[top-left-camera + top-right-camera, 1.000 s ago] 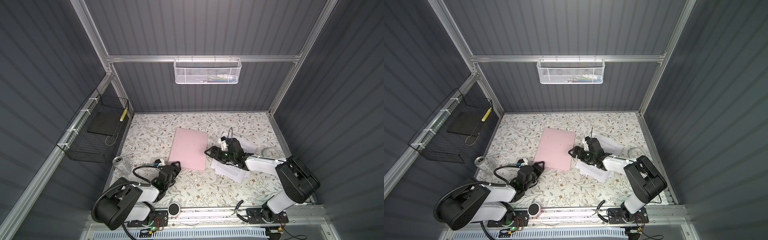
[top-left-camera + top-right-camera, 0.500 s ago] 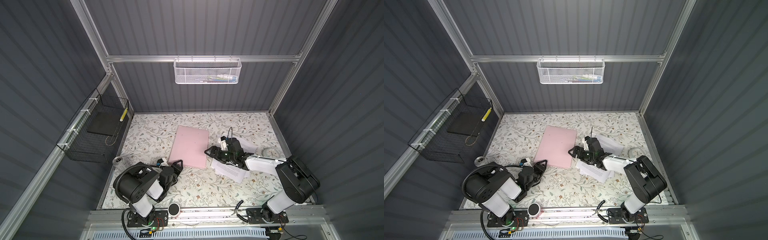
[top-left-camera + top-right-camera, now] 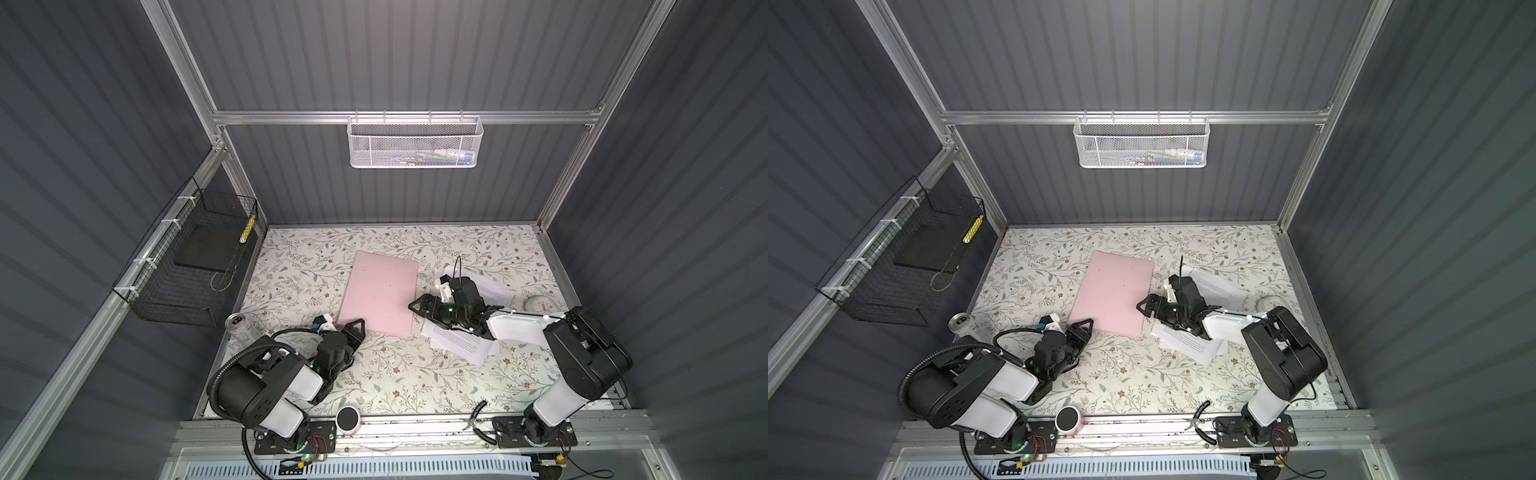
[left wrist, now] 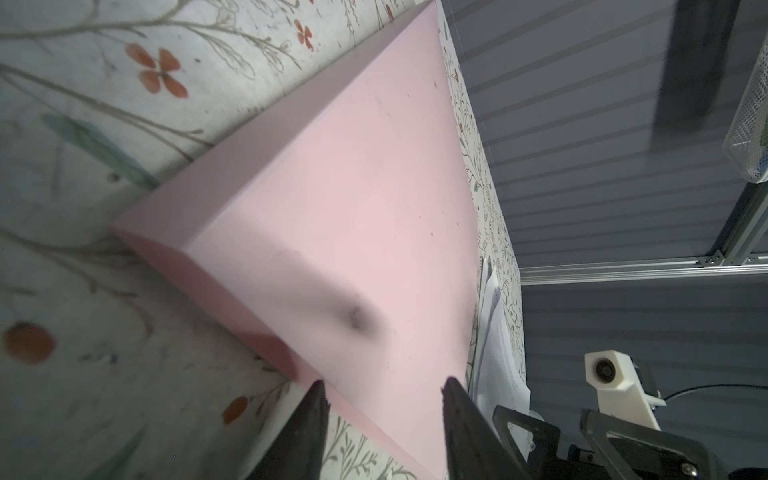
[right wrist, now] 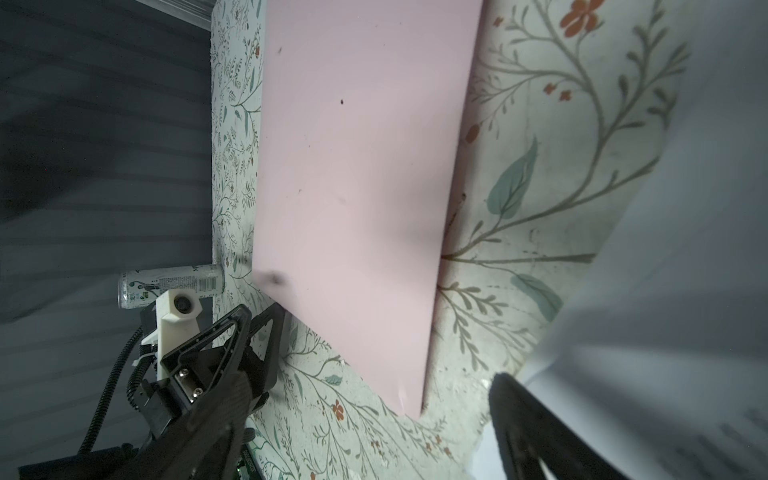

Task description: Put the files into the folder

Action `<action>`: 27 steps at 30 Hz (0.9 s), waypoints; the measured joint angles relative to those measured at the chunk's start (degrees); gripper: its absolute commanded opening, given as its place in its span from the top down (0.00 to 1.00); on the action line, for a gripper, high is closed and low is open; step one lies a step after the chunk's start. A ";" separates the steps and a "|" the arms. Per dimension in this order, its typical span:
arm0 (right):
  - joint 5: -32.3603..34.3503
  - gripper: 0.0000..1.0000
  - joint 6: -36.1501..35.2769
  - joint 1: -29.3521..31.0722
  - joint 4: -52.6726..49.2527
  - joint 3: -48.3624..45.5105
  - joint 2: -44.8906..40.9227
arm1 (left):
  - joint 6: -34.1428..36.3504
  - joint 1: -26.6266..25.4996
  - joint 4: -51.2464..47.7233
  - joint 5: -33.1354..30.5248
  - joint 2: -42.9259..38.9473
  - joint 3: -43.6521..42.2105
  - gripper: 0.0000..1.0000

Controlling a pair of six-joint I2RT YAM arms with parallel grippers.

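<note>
The pink folder (image 3: 380, 293) (image 3: 1113, 291) lies shut and flat in the middle of the floral mat. White printed files (image 3: 457, 343) (image 3: 1187, 343) lie to its right, partly under my right arm. My left gripper (image 3: 356, 325) (image 3: 1086, 325) is at the folder's near left corner. In the left wrist view the left gripper (image 4: 384, 388) is open, with the folder's (image 4: 332, 208) near edge running between its fingers. My right gripper (image 3: 414, 306) (image 5: 370, 415) is wide open at the folder's (image 5: 353, 187) near right corner, with the files (image 5: 685, 311) beside it.
A drink can (image 3: 237, 326) stands at the mat's left edge. A black wire basket (image 3: 187, 266) holding a dark slab hangs on the left wall. A white mesh basket (image 3: 415, 143) hangs at the back. A round white object (image 3: 540, 303) lies far right, and a black puck (image 3: 348, 419) sits on the front rail.
My left arm has swung and its gripper has stayed at the folder's near left corner, its jaws narrowing slightly. The folder has slid slightly towards the back; the files have not moved.
</note>
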 measured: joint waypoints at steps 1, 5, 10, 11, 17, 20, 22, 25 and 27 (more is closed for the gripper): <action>0.00 0.08 -0.04 0.00 0.02 0.00 -0.02 | 0.15 0.39 0.11 0.15 0.35 0.02 0.54; 0.02 0.08 -0.26 0.00 -0.02 0.04 -0.02 | 0.17 1.79 1.53 0.81 3.37 0.11 0.54; 0.02 0.08 -0.33 0.00 -0.02 0.07 -0.02 | 0.17 2.40 5.77 1.70 6.75 0.46 0.54; 0.02 0.08 -0.33 0.00 -0.02 0.07 -0.02 | 0.17 2.62 7.02 1.90 7.67 0.50 0.54; 0.00 0.08 -0.48 0.00 -0.02 0.11 -0.02 | -0.07 3.63 14.40 3.50 13.07 0.59 0.55; 0.00 0.08 -0.48 0.00 -0.02 0.11 -0.02 | -0.66 3.74 17.73 4.33 15.41 0.59 0.55; 0.00 0.08 -0.48 0.00 -0.04 0.13 -0.02 | -0.90 3.87 19.06 4.72 16.35 0.59 0.55; 0.00 0.08 -0.50 0.00 -0.07 0.22 -0.02 | -0.94 4.00 19.67 5.25 16.76 0.59 0.55; 0.00 0.08 -0.66 0.00 -0.07 0.39 -0.02 | -0.94 4.00 19.71 5.49 16.76 0.59 0.55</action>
